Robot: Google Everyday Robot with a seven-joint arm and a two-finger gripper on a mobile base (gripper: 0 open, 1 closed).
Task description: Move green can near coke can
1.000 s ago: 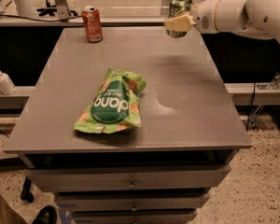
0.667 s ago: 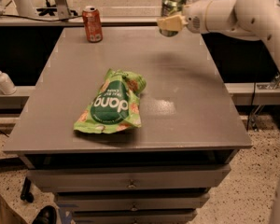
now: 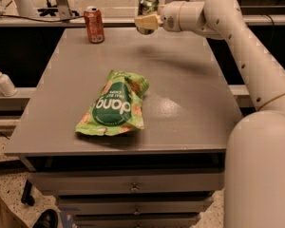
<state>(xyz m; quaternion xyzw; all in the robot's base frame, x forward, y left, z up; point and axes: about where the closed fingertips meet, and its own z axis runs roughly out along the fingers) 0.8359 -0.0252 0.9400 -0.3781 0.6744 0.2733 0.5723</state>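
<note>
We note the end effector [image 3: 145, 23] at the far edge of the desk [image 3: 185, 84], near the middle of that edge, reached in from the right on the pale arm [image 3: 237, 37]. It is closed on the green can [image 3: 148, 4]: one cream-coloured finger [image 3: 151, 21] lies across the lower front of the can and the other is hidden behind it. The can stands close to upright in the grip, silver top rim up, and it appears to hang just above the desk rather than to rest on it, though we cannot tell this for certain from this angle. The coke can [image 3: 94, 24] stands upright on the desk in the far left corner, to the left of the green can with a clear gap between the two. They are near each other but not touching. Nearer the front, left of the centre of the desk, a flat green "dang" snack bag [image 3: 115, 106] lies on its side with the printed word upside down to the view, well apart from both cans. A soft shadow of the arm falls on the desk top below and to the right of the end effector. Beneath the desk top we see drawer fronts [image 3: 133, 188]. Off the desk on the left, a small white pump bottle [image 3: 2, 82] stands on a lower ledge.
</note>
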